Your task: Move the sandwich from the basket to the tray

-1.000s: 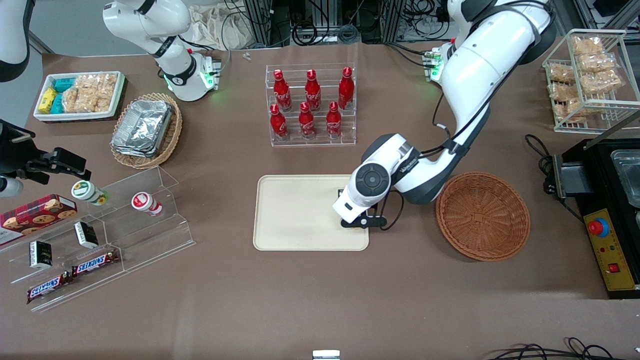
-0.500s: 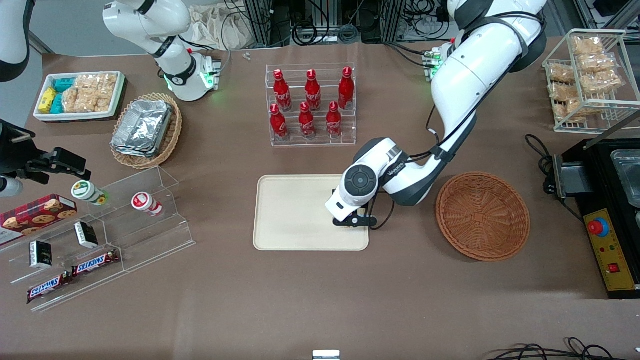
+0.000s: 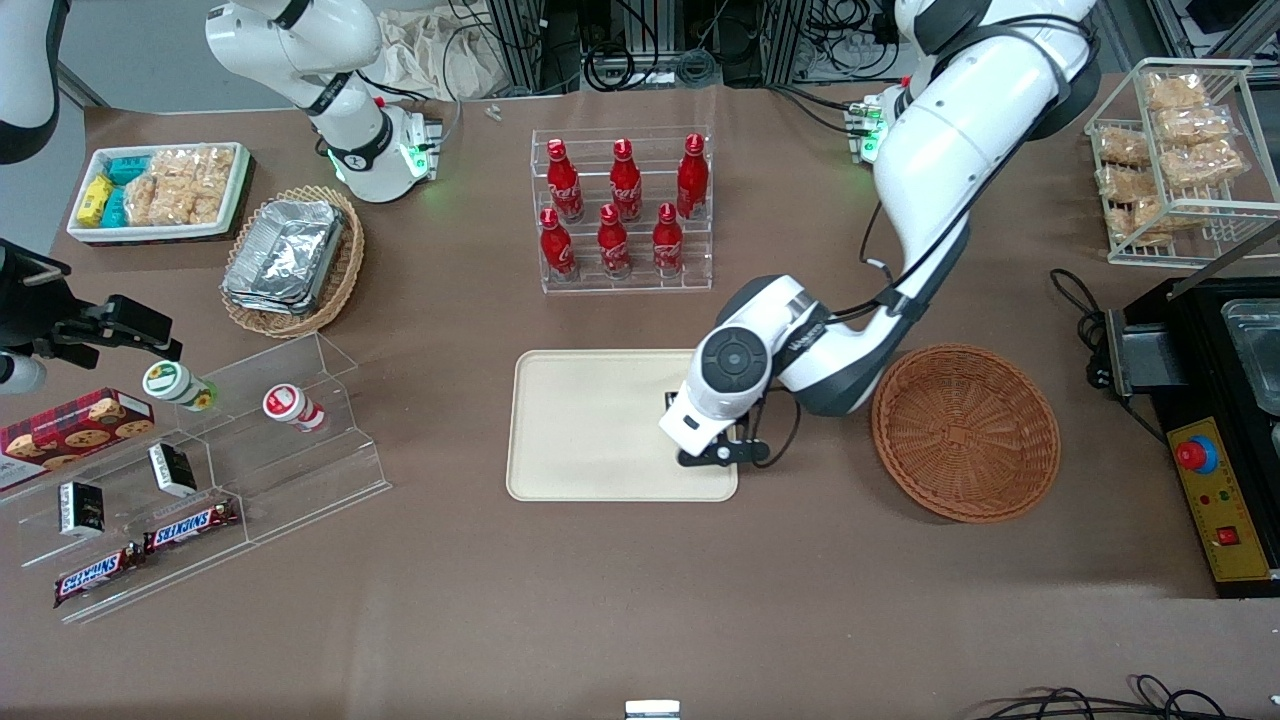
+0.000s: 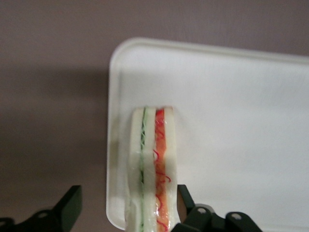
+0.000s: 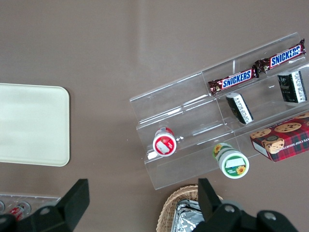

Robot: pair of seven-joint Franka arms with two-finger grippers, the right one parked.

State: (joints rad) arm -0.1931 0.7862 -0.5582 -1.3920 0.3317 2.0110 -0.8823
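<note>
The sandwich, pale bread with a green and a red-orange filling line, stands on its edge on the cream tray close to one rounded corner. My left gripper is open around it: one finger is close beside the red-filling face and the other stands well clear over the brown table. In the front view the gripper hangs over the end of the tray nearest the reddish-brown basket, which holds nothing. The wrist hides the sandwich there.
A clear rack of red bottles stands farther from the camera than the tray. Toward the parked arm's end are an acrylic snack stand, a tan wicker basket of foil containers and a white snack tray. A black machine sits beside the basket.
The wrist swung slightly toward the parked arm's end, then back toward the basket, ending a little nearer the camera. It stays over the same end of the tray.
</note>
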